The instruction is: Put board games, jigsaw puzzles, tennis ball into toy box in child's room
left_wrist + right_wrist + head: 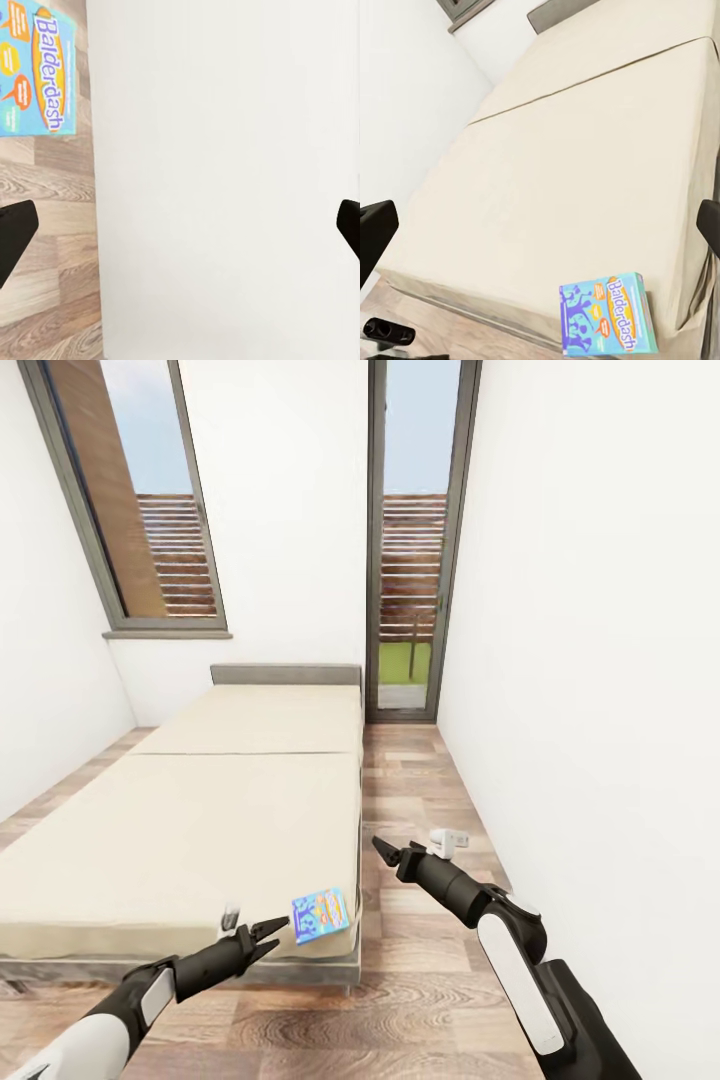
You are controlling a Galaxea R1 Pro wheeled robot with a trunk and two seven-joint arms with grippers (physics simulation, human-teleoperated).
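1. Small blue board game (321, 915), printed "Balderdash", tilted at the near right corner of the bed (200, 830), overhanging the mattress edge.
2. Left claw (275, 934) spread open, tips just beside the box's left edge; contact impossible to tell.
3. Right claw (383, 848) open and empty, over the wood-plank floor (420, 980) between bed and right wall.

Beige bed (200, 810), blue board game (321, 915) at near corner, overhanging
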